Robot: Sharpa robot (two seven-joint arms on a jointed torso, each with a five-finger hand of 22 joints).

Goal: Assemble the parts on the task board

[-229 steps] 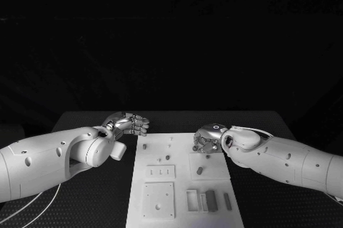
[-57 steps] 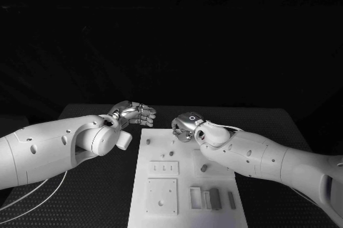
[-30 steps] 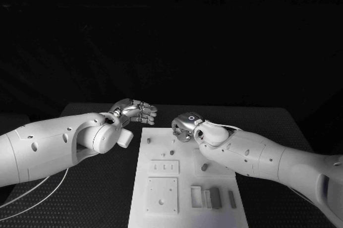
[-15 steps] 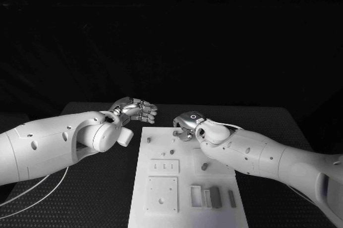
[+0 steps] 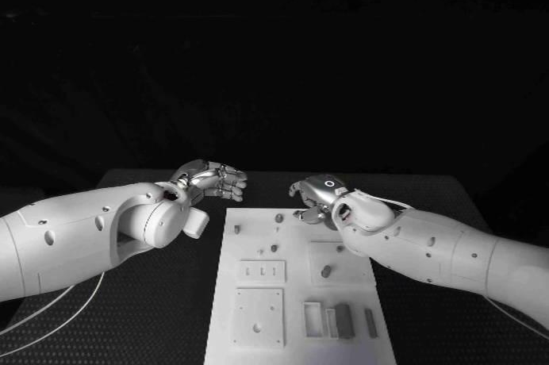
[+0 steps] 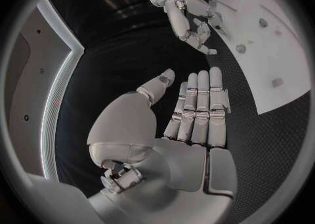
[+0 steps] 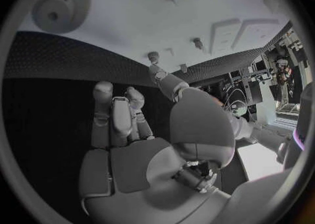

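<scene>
Two hands: both of the robot's silver hands hang over the far end of a black table (image 5: 149,301), on either side of the top of the white task board (image 5: 300,333).
Left hand: the left hand (image 5: 214,180) sits at about 10 o'clock from the board's centre, just off the board's far left corner and above the table; in the head view its fingers look curled downward, while the left wrist view shows them (image 6: 197,109) straight, side by side and bare, the thumb apart (nothing is held, so it reads as open).
Right hand: the right hand (image 5: 317,198) hovers at about 12 o'clock, over the board's far edge; its fingers (image 7: 118,114) are loosely bent and spread with nothing between them, an empty, unclosed hand.
Task board: the plate lies lengthwise down the middle of the table, running toward 6 o'clock.
Parts: small grey parts stand on the board's far half, one peg (image 5: 278,218) near the far edge just beside the right hand, another (image 5: 326,270) on a raised square toward 3 o'clock; a longer dark piece (image 5: 344,320) lies among the slots at the near end, about 5 o'clock.
</scene>
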